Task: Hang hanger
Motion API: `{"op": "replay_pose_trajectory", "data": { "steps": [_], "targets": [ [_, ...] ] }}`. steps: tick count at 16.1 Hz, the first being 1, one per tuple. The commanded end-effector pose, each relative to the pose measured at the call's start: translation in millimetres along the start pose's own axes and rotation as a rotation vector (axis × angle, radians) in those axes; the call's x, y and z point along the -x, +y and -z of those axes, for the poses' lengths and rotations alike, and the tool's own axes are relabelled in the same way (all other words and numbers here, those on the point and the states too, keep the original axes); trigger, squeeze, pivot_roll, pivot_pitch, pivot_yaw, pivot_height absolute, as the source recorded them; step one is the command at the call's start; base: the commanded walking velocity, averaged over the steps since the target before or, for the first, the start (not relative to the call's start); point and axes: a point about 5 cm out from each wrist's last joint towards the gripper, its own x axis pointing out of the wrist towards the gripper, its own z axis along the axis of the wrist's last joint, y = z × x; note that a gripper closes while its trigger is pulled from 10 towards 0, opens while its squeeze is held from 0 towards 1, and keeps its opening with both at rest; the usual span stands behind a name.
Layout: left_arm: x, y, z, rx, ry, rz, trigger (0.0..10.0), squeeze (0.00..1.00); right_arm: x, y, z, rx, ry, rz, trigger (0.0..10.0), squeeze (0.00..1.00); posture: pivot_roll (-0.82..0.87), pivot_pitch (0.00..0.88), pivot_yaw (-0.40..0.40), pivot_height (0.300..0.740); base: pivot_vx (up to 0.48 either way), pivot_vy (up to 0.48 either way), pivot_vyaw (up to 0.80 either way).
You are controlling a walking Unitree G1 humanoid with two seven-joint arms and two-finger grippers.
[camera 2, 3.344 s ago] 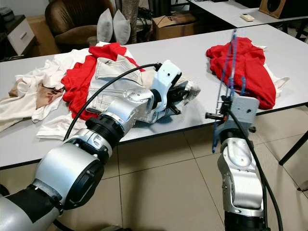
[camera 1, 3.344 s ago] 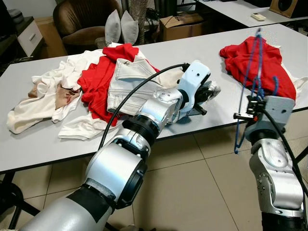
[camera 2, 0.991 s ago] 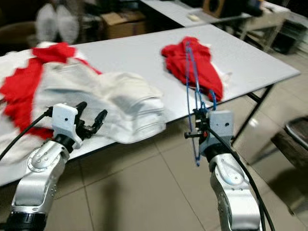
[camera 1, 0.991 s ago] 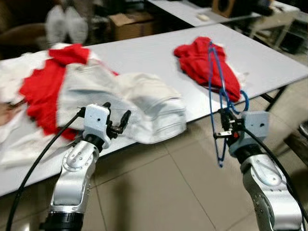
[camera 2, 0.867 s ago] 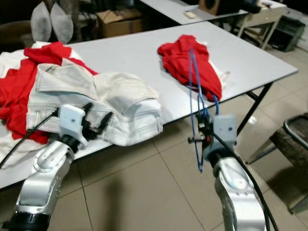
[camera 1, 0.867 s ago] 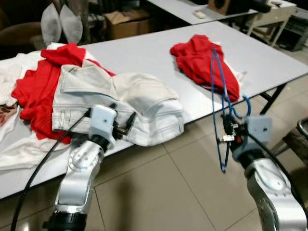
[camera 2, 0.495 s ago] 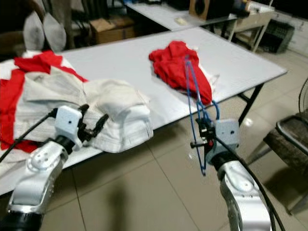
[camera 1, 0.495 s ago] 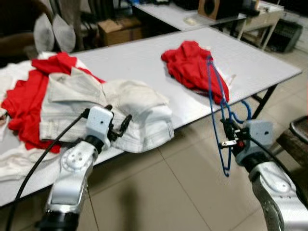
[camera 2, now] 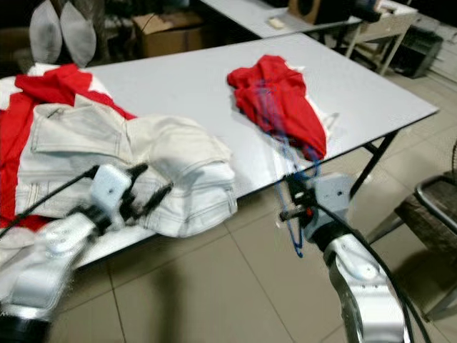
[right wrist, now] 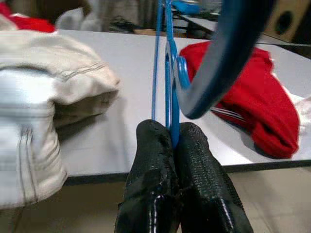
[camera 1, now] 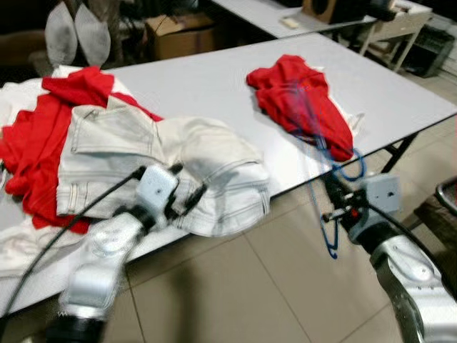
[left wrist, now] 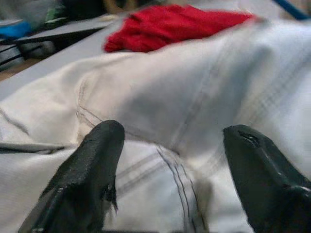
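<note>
A blue wire hanger (camera 1: 319, 146) stands upright in front of the table edge, blurred by motion. My right gripper (camera 1: 335, 206) is shut on it near the hook. In the right wrist view the two fingers (right wrist: 194, 145) pinch the blue wire, and the hook (right wrist: 228, 53) curves above them. My left gripper (camera 1: 188, 191) is open at the table's front edge, right by the folded white jeans (camera 1: 207, 161). In the left wrist view its fingertips (left wrist: 104, 141) stand wide apart, with the jeans (left wrist: 184, 97) just beyond them.
The long white table (camera 1: 207, 78) carries a red garment (camera 1: 300, 100) at the right and a pile of red and white clothes (camera 1: 43, 136) at the left. A chair (camera 2: 432, 207) stands at the right edge. A cardboard box (camera 1: 178, 32) and another table (camera 1: 314, 18) lie behind. Tiled floor is in front.
The whole view has shifted and blurred, so the camera moved. The left arm has drawn back from over the clothes to the table's edge. The right gripper kept the hanger throughout.
</note>
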Motion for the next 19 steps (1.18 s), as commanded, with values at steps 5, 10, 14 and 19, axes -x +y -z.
{"op": "replay_pose_trajectory", "data": {
  "steps": [5,10,14,19],
  "targets": [
    [3.4,-16.5,15,-0.168,0.143,0.34,10.0,0.55,17.1,-17.0,6,0.085,0.058,-0.12,10.0,0.0,-0.11,0.011,-0.018,0.74,0.0,0.0,0.0],
    [-7.2,-20.6,26,-0.304,0.193,0.309,10.0,0.0,23.3,-33.6,8,0.096,0.03,0.004,10.0,0.0,-0.12,0.013,-0.014,0.74,0.0,0.0,0.0],
    [-23.2,-24.3,33,-0.348,0.139,0.142,10.0,0.0,23.9,-31.5,10,0.068,-0.022,0.065,10.0,0.0,-0.14,0.015,-0.01,0.74,0.0,0.0,0.0],
    [-32.7,-16.8,27,-0.459,0.036,-0.025,10.0,0.0,24.6,-28.4,12,0.052,-0.044,0.084,10.0,0.0,-0.15,0.012,-0.003,0.74,0.0,0.0,0.0]
  ]
}}
